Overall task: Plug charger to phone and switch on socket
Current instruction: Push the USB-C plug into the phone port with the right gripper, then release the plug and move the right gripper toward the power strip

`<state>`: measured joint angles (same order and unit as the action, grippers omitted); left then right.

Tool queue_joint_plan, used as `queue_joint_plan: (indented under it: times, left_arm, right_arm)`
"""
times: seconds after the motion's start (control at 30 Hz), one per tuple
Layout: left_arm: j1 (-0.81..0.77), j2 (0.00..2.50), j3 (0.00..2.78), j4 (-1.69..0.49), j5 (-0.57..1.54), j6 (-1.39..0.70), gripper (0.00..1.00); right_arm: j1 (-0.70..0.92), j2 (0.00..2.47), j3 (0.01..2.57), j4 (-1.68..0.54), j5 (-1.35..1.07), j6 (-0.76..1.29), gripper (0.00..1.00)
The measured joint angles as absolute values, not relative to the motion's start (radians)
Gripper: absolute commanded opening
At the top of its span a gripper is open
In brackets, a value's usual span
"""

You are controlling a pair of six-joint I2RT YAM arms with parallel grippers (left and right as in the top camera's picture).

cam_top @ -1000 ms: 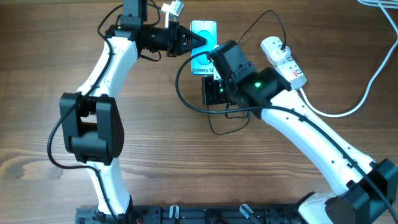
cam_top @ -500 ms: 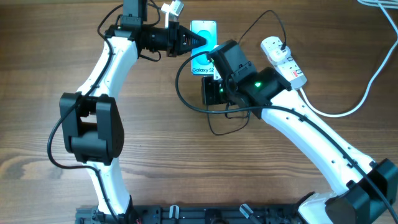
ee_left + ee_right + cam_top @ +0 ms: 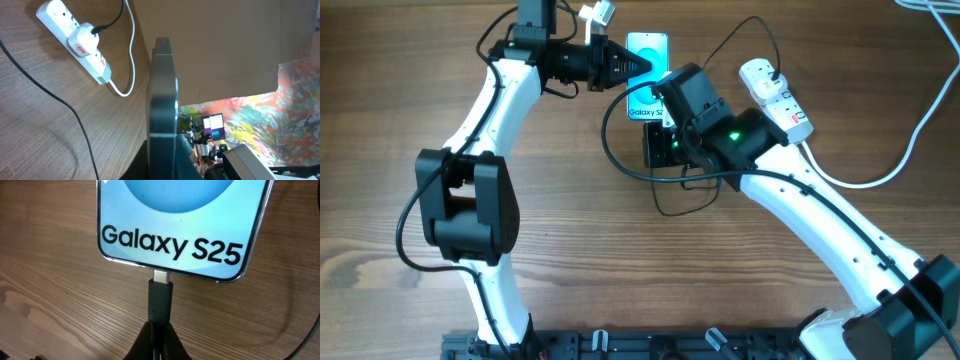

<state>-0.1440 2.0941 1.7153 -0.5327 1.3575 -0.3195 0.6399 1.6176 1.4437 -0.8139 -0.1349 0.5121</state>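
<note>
The charger (image 3: 161, 302) tip sits at the port of the phone (image 3: 180, 220), metal showing.
The phone lies at 12 o'clock from the right gripper (image 3: 157, 332), which is clenched on the tip, long axes aligned; the left gripper (image 3: 638, 66) clamps the phone's edge; socket (image 3: 775, 98) at 3 o'clock.

Phone (image 3: 648, 45) at the far middle of the tabletop (image 3: 400, 120), socket (image 3: 775, 97) off to its right.
The left claw (image 3: 642, 66) reaches in from the left and grips the phone. The right claw (image 3: 160, 330) sits just before the phone and holds the charger (image 3: 161, 300) tip against its near edge. The charger's other end sits in the socket.
</note>
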Motion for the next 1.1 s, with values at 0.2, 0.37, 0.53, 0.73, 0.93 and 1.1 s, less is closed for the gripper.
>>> queue_joint_plan:
  times: [0.2,0.37,0.53,0.73,0.93,1.1]
  left_arm:
    - [-0.144,2.094,1.715,-0.530,1.371,-0.319,0.04]
    - [-0.145,2.094,1.715,-0.530,1.371,-0.316,0.04]
    - [-0.145,2.094,1.715,-0.528,1.370,-0.315,0.04]
    - [-0.145,2.094,1.715,-0.526,1.370,-0.308,0.04]
    - [-0.145,2.094,1.716,-0.522,1.370,-0.308,0.04]
    - [-0.145,2.094,1.716,-0.522,1.370,-0.308,0.04]
  right_arm:
    - [0.640,1.618,1.444,-0.814,-0.130,0.512,0.04]
    - [0.640,1.618,1.444,-0.815,-0.128,0.512,0.05]
    - [0.631,1.618,1.444,-0.815,-0.131,0.512,0.05]
    - [0.630,1.618,1.445,-0.814,-0.131,0.500,0.05]
    - [0.630,1.618,1.456,-0.815,-0.130,0.492,0.04]
    - [0.630,1.618,1.456,-0.803,-0.130,0.493,0.05]
